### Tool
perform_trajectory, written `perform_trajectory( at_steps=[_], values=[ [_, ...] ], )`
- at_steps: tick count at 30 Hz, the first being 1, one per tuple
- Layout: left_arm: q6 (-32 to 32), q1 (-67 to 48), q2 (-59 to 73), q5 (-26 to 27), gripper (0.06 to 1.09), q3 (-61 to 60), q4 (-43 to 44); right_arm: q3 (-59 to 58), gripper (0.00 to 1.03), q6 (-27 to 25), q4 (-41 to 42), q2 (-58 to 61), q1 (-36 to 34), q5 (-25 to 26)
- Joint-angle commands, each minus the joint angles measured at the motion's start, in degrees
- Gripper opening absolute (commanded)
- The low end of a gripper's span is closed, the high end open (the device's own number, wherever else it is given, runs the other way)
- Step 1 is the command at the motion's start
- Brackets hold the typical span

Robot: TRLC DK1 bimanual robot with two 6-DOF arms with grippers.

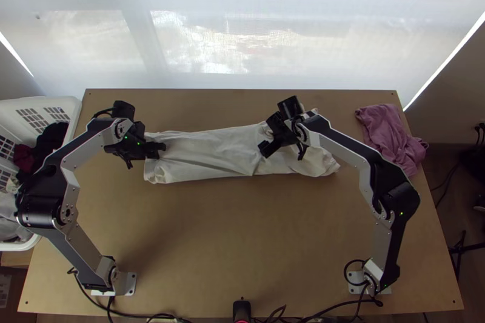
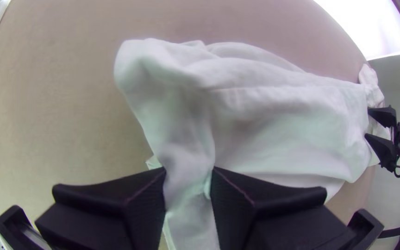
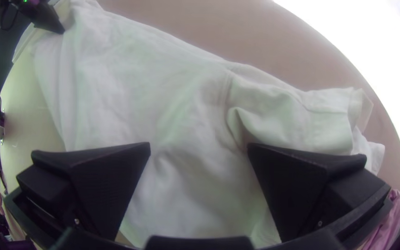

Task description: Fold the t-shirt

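The left gripper (image 1: 159,149) is partly open at the left end of the t-shirt (image 1: 209,153), its two fingers set either side of a raised fold in the cloth; the right gripper (image 1: 267,146) is open wider, its fingers spread above the t-shirt's right-hand part. The t-shirt lies on the table (image 1: 242,232) as a long, narrow, folded strip, creased along its length and rumpled at its right end. Beyond the t-shirt's right end lies a crumpled purple cloth (image 1: 394,135); beyond its left end stands a white basket (image 1: 74,106) holding clothes.
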Motion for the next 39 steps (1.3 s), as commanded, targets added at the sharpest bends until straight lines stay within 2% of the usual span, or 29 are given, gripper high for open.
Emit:
perform_trajectory(
  at_steps=[1, 6, 20, 31, 39],
  values=[
    [0.1, -0.3, 2.3, 0.6, 0.29, -0.3, 0.5, 0.1, 0.98, -0.1, -0.3, -0.3, 0.0, 0.0],
    [0.4, -0.3, 2.2, 0.6, 0.09, 0.3, 0.8, 0.0, 0.98, -0.1, -0.5, -0.8, 0.2, 0.0],
    [-0.9, -4.9, -2.0, 2.3, 0.09, 12.5, -6.3, -0.7, 0.98, -0.7, -0.8, -0.9, 0.4, 0.1],
    [-1.8, -8.3, -2.1, 7.0, 0.09, 26.1, -14.6, -0.6, 0.98, -1.3, -0.8, 0.9, 0.4, 0.2],
    [-1.8, -11.5, -1.0, 11.8, 0.09, 32.3, -16.3, -0.5, 0.98, -1.6, -0.8, 1.6, 0.5, 0.9]
  ],
)
